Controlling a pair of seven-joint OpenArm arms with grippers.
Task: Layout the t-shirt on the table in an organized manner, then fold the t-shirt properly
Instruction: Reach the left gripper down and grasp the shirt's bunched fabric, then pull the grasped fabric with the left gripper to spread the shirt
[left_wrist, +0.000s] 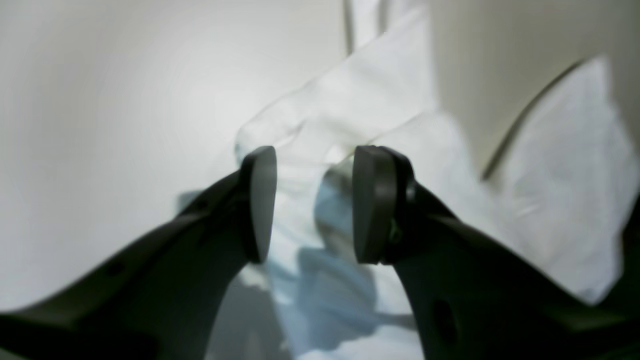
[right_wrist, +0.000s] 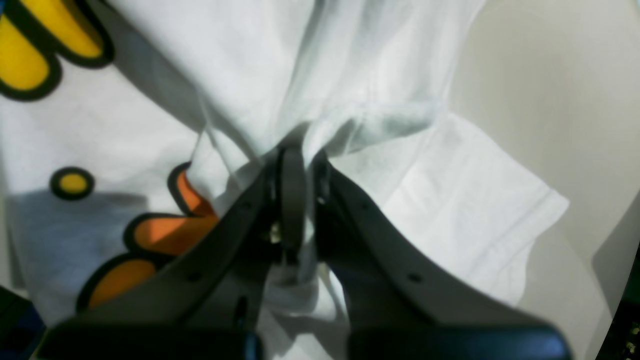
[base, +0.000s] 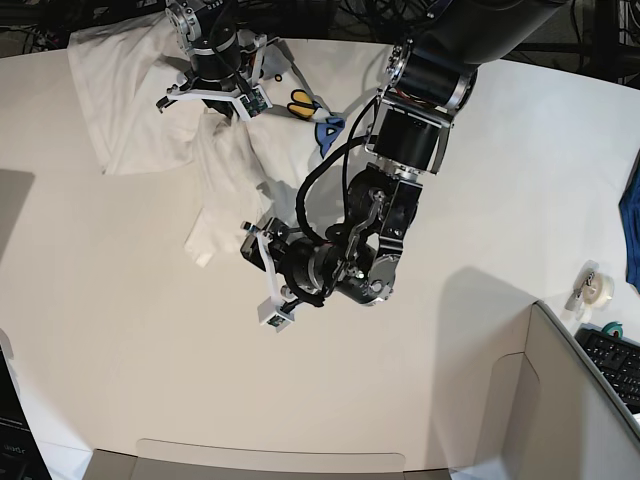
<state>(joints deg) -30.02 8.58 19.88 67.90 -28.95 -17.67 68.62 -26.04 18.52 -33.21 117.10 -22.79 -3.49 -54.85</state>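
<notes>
Off-white table (base: 120, 330) carries the rumpled t-shirt (base: 140, 110). My right gripper (right_wrist: 298, 200) pinches a fold, presumably to spread it; left gripper (left_wrist: 314, 202) gapes empty beside cloth.

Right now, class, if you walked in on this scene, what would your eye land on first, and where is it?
The crumpled white t-shirt bunched at the far side of the table, its colourful print only partly showing. The right gripper is pinched shut on a fold of it, while the left gripper hangs open just above another part of the cloth.
</notes>
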